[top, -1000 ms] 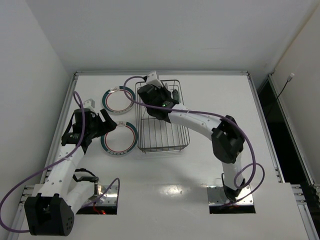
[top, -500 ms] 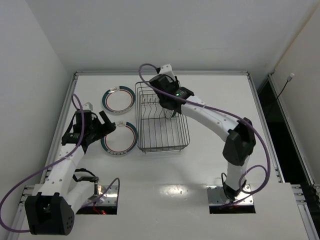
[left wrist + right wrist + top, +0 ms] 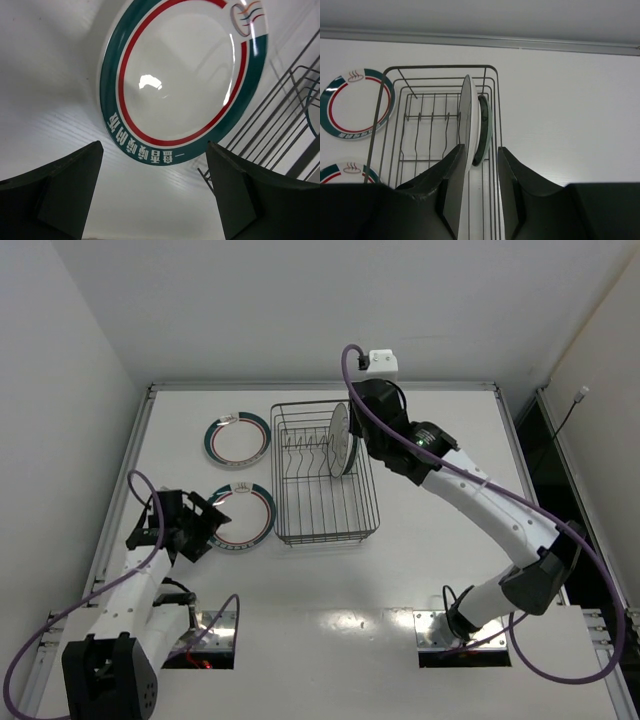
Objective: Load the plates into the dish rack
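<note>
The dish rack [image 3: 325,502] holds two plates on edge at its far right: the white plate [image 3: 338,436] and, just right of it, the smaller teal plate [image 3: 349,457]. My right gripper [image 3: 364,430] is open and empty, just above and to the right of them. In the right wrist view its fingertips [image 3: 481,167] straddle the line of the white plate [image 3: 469,112] and teal plate [image 3: 484,125]. Two teal-and-red rimmed plates lie flat left of the rack, one far [image 3: 238,439] and one near [image 3: 243,517]. My left gripper [image 3: 207,521] is open just left of the near one [image 3: 182,75].
The rack's left slots and near half [image 3: 427,135] hold nothing. The rack's wire corner [image 3: 285,120] stands right of the near plate. The table's raised back rim [image 3: 320,386] runs behind the rack, and a side rail [image 3: 130,470] runs along the left edge.
My right gripper opened a little and drew back up, leaving the white plate standing. My left gripper drew back toward the near left.
</note>
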`<act>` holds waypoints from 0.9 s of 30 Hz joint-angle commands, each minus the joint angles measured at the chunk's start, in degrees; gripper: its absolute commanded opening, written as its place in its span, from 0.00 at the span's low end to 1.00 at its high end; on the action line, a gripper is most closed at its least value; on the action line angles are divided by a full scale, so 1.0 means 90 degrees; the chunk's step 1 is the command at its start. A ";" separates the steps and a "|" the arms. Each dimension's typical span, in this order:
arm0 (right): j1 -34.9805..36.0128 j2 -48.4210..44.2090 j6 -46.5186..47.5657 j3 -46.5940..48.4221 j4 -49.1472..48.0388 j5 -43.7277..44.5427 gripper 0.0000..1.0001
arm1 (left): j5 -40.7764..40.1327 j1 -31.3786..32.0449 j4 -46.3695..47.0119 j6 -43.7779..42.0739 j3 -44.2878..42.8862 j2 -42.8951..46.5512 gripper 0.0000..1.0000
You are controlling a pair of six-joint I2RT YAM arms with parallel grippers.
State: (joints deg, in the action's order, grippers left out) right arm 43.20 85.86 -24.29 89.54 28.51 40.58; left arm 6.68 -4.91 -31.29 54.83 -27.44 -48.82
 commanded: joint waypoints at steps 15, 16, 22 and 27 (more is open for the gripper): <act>-0.0005 -0.0087 -0.0269 -0.0281 -0.0238 -0.0231 0.29 | 0.0293 -0.0070 0.0947 0.0618 0.0559 -0.0972 0.40; -0.0005 -0.0087 -0.0269 -0.0281 -0.0238 -0.0231 0.29 | 0.0293 -0.0070 0.0947 0.0617 0.0491 -0.1050 0.35; -0.0132 -0.0146 -0.0328 -0.0456 -0.0297 -0.0241 0.29 | 0.0293 -0.0129 0.0665 0.0490 0.0344 -0.0856 0.09; -0.0259 -0.0283 -0.0445 -0.0593 -0.0365 -0.0436 0.29 | 0.0352 -0.0129 0.0421 0.0431 -0.0085 -0.0494 0.00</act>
State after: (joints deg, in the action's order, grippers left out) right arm 41.58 85.82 -26.50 84.73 28.21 37.76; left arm 8.80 -5.63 -26.70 59.29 -24.23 -55.77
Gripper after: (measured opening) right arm 0.291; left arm 0.015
